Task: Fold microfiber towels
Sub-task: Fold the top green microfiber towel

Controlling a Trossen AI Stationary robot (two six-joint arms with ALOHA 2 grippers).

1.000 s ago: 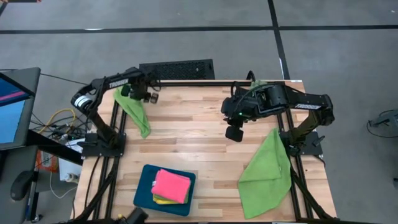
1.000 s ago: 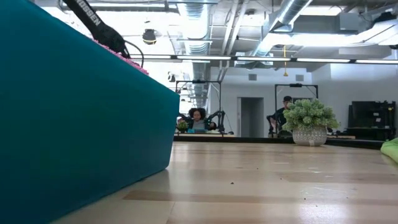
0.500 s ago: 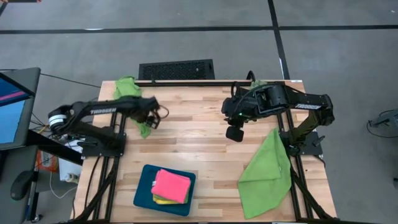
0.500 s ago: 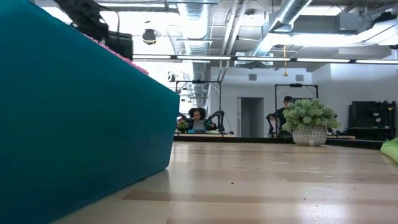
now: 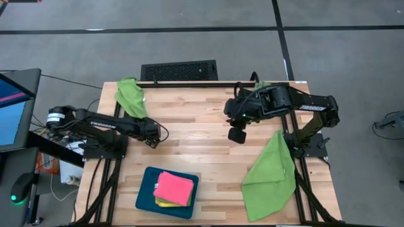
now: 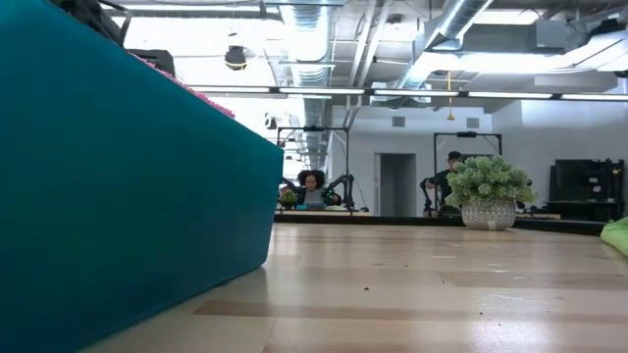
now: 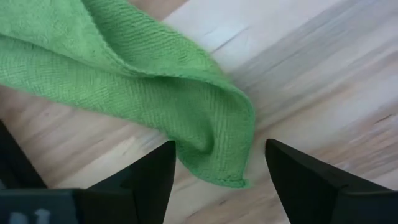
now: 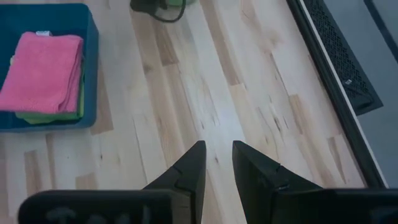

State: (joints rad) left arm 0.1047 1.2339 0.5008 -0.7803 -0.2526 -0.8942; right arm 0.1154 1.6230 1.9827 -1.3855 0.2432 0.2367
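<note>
Inventory from my remote station, 1 moment, 2 arms.

Item 1: left gripper (image 5: 150, 141), low over the tabletop (image 5: 202, 135) near its left edge. Jaws stand wide apart and hold nothing; in the left wrist view a corner of the green towel (image 7: 155, 93) lies on the wood between and just ahead of the fingers (image 7: 152, 174).

Item 2: green towel (image 5: 130, 98), limp and rumpled, draped from the far left corner of the tabletop toward the left gripper.

Item 3: right gripper (image 5: 237, 133), hanging above the middle of the tabletop, right of centre. Jaws narrowly apart, empty, bare wood beneath them.

Item 4: large green towel (image 5: 271, 173), spread flat on the near right part of the tabletop.

Item 5: teal tray (image 5: 146, 192) at the near edge, left of centre, with a folded pink towel (image 5: 174, 188) stacked on a yellow towel (image 5: 165, 203).

Risks, as I judge them: closing on that rolled corner could pinch only 1 layer, so the towel unfurls or drags crooked. The towel's far end sits at the tabletop corner, so a careless pull could send it over the edge. The large towel could slide off if brushed.
</note>
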